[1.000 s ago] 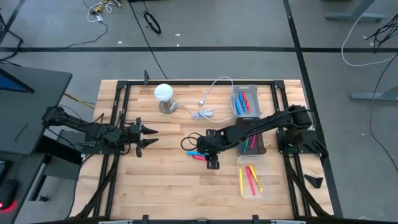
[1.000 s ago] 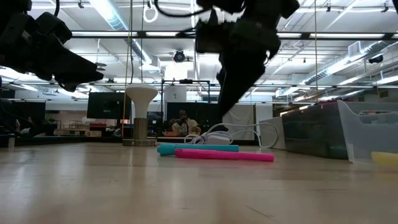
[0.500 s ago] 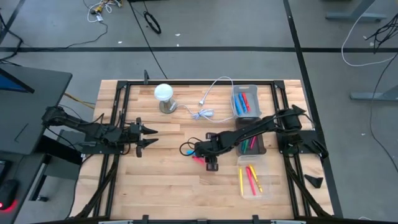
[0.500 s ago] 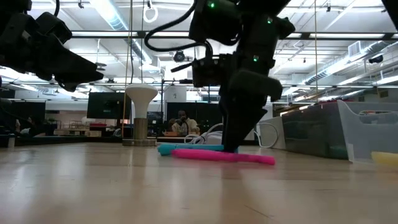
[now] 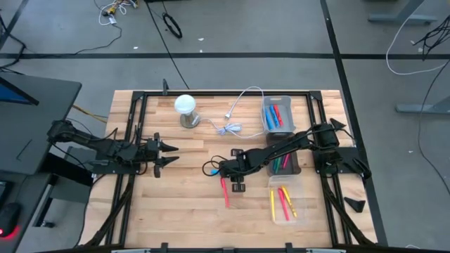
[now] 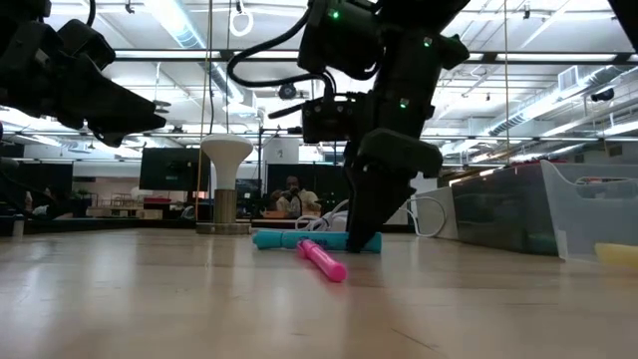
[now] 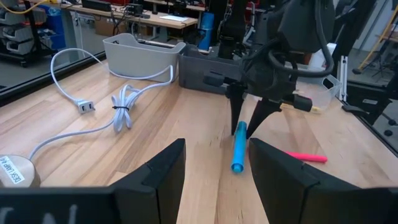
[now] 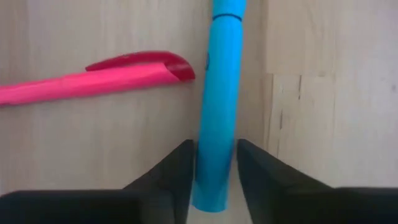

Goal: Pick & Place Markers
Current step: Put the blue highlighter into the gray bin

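Note:
A blue marker [image 8: 217,93] lies flat on the wood near the table's middle, also seen in the low view [image 6: 299,240]. A pink marker [image 5: 225,191] lies beside it, pointing at the near edge, one end close to the blue one [image 8: 93,78]. My right gripper [image 8: 214,177] is down at the table over the blue marker [image 5: 219,171], fingers on either side of it. My left gripper [image 5: 167,153] hovers open over the table's left part. More markers lie in the bins on the right. My right gripper has the blue marker's one end [image 8: 214,168] between its two fingers, one finger [image 8: 165,177] on each long side with no gap showing. The fingers come from above, pointing down, and lie across the marker. The marker lies flat on the table.
On the right stand a light grey bin [image 5: 267,123] with markers, a dark bin [image 5: 294,165] and a clear tub [image 5: 299,211] holding yellow and red markers. A white lamp [image 5: 185,109] and a white cable [image 5: 235,116] sit toward the far edge.
My right gripper has come down and shifted a little toward the table's left, onto the two markers. The pink marker, which lay alongside the blue one, has swung round on the table and now points toward the near edge. The blue marker has stayed in place.

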